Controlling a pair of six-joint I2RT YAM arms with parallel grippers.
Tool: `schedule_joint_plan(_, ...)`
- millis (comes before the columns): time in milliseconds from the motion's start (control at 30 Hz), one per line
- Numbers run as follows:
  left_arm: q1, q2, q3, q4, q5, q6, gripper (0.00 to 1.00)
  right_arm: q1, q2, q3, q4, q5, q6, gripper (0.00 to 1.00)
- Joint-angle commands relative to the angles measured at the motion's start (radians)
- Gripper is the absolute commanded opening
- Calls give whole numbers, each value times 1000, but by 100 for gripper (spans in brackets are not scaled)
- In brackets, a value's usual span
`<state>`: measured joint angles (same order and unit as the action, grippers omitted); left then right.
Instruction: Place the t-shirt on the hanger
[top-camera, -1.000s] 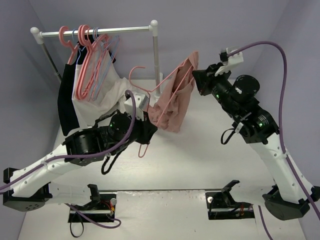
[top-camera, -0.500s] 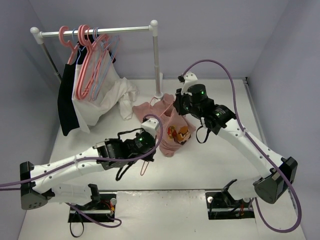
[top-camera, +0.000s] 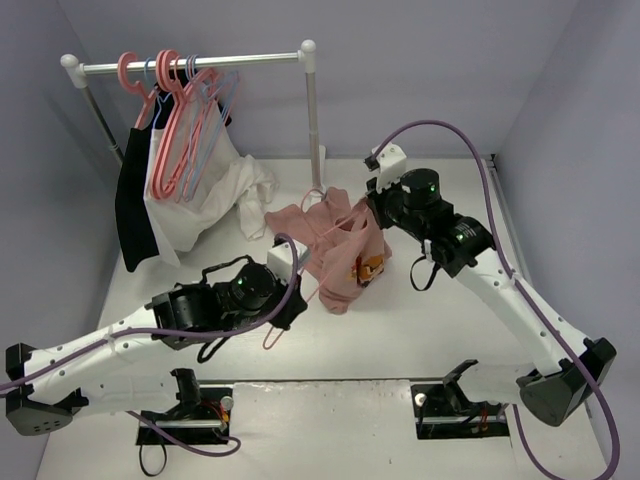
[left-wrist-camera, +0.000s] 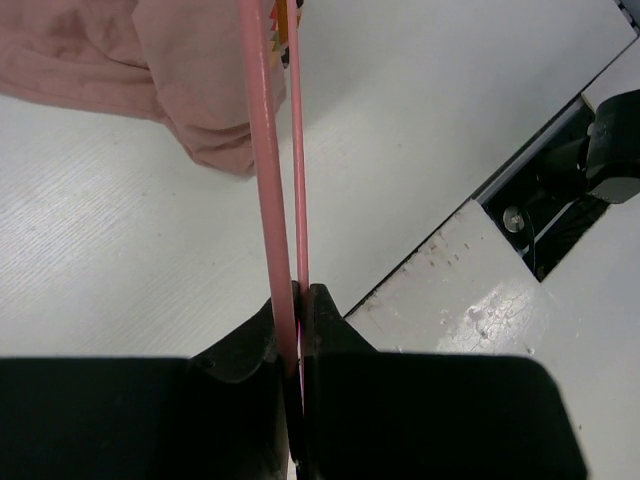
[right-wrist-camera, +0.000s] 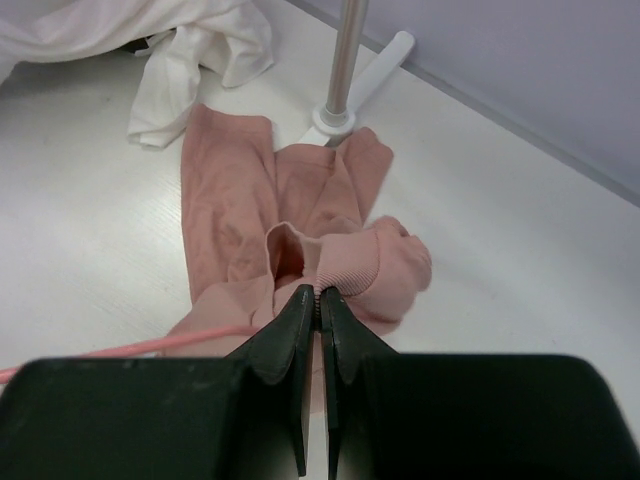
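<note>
And there's the shirt, crumpled mid-table, just in front of the rack's right post. The rack stands back left with garments hanging on it, and one hem trails onto the table left of the shirt. The hanger runs from the collar over the shirt's near-left edge towards the left arm. The left gripper is on it there. The right gripper is at the collar, on the shirt's right rear.

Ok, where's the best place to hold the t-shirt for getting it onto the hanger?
Probably the ribbed collar band, from above, as the right gripper has it: the t-shirt lies crumpled, and that thick rim stands up, opening the neck for the hanger.
</note>
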<state>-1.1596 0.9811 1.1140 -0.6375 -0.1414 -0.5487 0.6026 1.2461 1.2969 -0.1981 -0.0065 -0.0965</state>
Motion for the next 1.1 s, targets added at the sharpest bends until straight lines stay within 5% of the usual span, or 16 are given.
schedule_joint_plan(0,14,19,-23,156,127,81,0,-3,-58,-7,66,-105,-105,0)
schedule_joint_plan(300,141,22,-59,278,122,82,0,-3,-107,-23,52,-187,-142,0)
schedule_joint_plan(700,134,123,-56,485,139,100,0,-1,-87,75,45,-258,-134,0)
schedule_joint_plan(833,135,109,-64,530,22,72,0,4,-101,100,42,-262,-124,0)
schedule_joint_plan(1067,150,152,56,521,28,140,0,8,-146,116,43,-337,-107,0)
